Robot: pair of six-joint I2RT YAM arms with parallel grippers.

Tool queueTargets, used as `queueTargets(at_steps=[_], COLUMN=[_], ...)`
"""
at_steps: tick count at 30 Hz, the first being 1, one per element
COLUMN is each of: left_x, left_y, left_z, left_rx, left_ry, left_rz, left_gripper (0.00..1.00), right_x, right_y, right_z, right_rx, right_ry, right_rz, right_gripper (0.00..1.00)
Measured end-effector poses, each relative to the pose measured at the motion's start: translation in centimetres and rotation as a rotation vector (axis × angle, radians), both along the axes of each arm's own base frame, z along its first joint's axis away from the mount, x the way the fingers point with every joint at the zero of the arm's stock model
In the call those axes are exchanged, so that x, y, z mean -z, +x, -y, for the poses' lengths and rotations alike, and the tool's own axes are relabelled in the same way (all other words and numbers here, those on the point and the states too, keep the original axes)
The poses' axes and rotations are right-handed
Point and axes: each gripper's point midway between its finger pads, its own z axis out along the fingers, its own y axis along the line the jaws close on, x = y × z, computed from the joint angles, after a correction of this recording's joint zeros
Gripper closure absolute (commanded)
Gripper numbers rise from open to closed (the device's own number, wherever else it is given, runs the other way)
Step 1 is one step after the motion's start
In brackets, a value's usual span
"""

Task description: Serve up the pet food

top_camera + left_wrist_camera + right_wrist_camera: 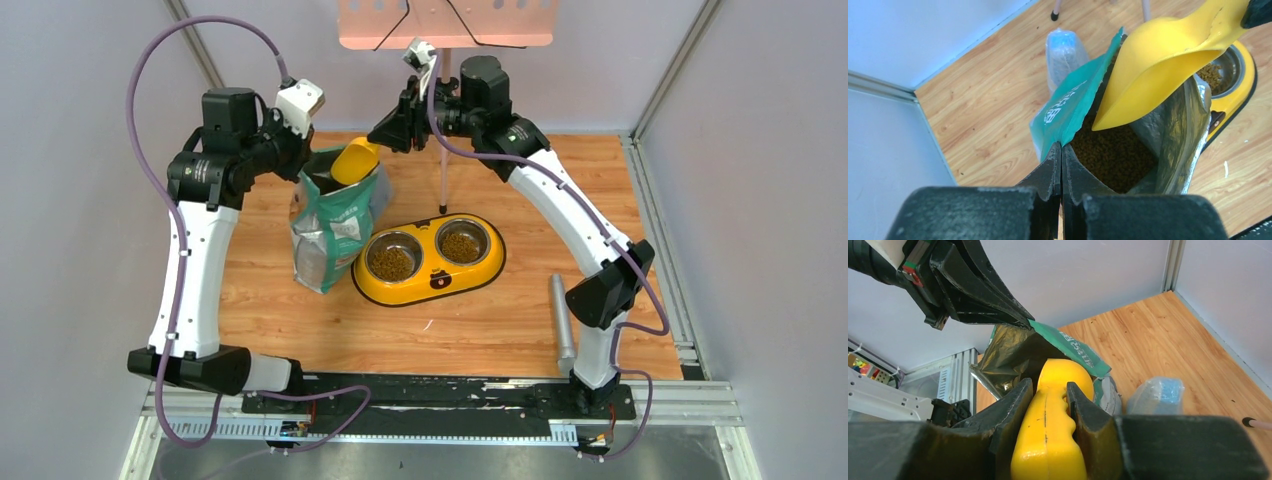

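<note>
Right gripper (1048,388), clamped on the scoop (1047,452) handle, should dig deep into the kibble (1115,156); left gripper (1061,150), pinching the bag (1068,102) rim, holds it wide.

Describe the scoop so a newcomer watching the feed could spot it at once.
On the wooden table, find the green-and-white bag standing left of the yellow double-bowl feeder. The scoop tilts into the bag's open mouth, its handle clamped by the right gripper. Unlike the flat feeder, it is a plain yellow plastic shovel held off the table.
</note>
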Motion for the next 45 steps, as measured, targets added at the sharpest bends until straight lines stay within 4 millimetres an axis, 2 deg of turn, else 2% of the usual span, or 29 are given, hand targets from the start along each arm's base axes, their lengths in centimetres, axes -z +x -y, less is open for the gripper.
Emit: queueTargets(at_steps=[5, 8, 11, 15, 17, 29, 36, 39, 45], left_x=[0.2, 0.2, 0.2, 0.3, 0.3, 0.5, 1.0, 1.0, 1.2], left_y=[0.1, 0.0, -0.1, 0.1, 0.2, -0.4, -0.7, -0.6, 0.7], left_z=[1.0, 1.3, 1.6, 1.7, 1.9, 4.1, 5.4, 5.5, 4.9], left_rx=[0.019, 0.02, 0.019, 0.009, 0.01, 0.048, 0.087, 0.086, -0.009], left_ry=[-0.053, -0.081, -0.104, -0.127, -0.144, -0.286, -0.327, -0.332, -0.343], left_rz=[-0.033, -0.045, -0.056, -0.067, -0.073, -0.151, -0.181, -0.183, -0.167], left_gripper=[1.0, 1.0, 1.0, 1.0, 1.0, 1.0, 1.0, 1.0, 1.0], right_x=[0.8, 2.0, 4.2, 8.4, 9.7, 11.2, 12.2, 12.7, 14.9], right_y=[-0.4, -0.5, 0.1, 1.2, 1.5, 0.1, -0.5, -0.4, -0.2], right_z=[-0.4, -1.3, -2.7, -5.1, -5.7, -6.2, -5.8, -5.8, -6.5], right_rx=[-0.009, 0.001, 0.01, -0.002, -0.012, -0.057, -0.082, -0.089, -0.111], right_ry=[-0.034, -0.072, -0.117, -0.183, -0.202, -0.294, -0.342, -0.354, -0.346], right_rz=[0.028, 0.051, 0.064, 0.035, 0.033, 0.124, 0.142, 0.156, 0.161], right_gripper=[1.0, 1.0, 1.0, 1.0, 1.0, 1.0, 1.0, 1.0, 1.0])
